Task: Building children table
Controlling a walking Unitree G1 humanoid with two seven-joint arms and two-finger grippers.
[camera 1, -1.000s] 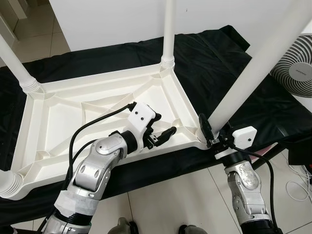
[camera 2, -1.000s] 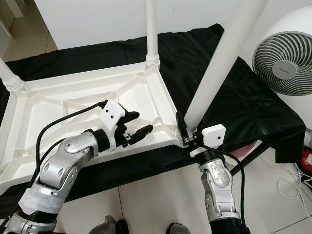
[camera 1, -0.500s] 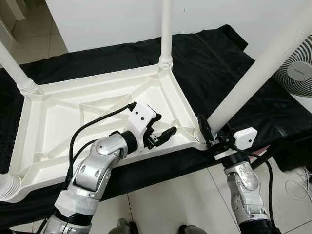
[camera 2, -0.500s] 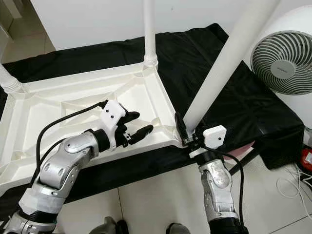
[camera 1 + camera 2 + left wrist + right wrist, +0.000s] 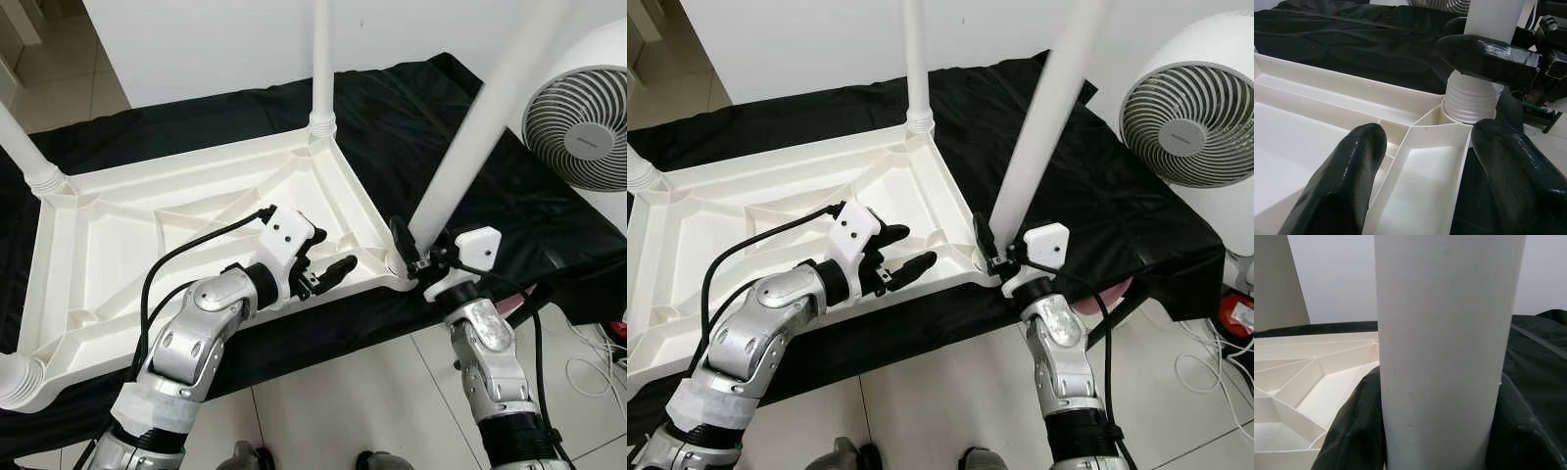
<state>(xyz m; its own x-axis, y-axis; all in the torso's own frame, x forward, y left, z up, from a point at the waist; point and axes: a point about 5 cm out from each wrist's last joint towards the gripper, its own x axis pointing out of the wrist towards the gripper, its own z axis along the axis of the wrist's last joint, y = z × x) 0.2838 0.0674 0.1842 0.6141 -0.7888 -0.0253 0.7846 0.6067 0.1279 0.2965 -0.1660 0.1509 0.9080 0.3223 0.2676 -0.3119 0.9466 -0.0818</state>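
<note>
A white plastic children's table (image 5: 127, 235) lies upside down on a black cloth, its legs pointing up. My right gripper (image 5: 419, 253) is shut on the base of the near right leg (image 5: 470, 127), just above its ribbed socket (image 5: 1469, 100) at the table's corner. One black finger sits on each side of that leg (image 5: 1444, 347). My left gripper (image 5: 328, 257) hovers open over the near rim of the tabletop, a short way left of that corner, its fingers (image 5: 1337, 181) spread above the ribs and holding nothing.
Another leg (image 5: 321, 59) stands at the far corner, one (image 5: 24, 147) at the far left, and a socket end (image 5: 15, 377) at the near left. A white fan (image 5: 578, 117) stands to the right past the black cloth (image 5: 411, 108). Tiled floor lies below me.
The camera has shifted, bringing the fan further into view. The leg in my right gripper now stands more upright. My left gripper has stayed open over the rim.
</note>
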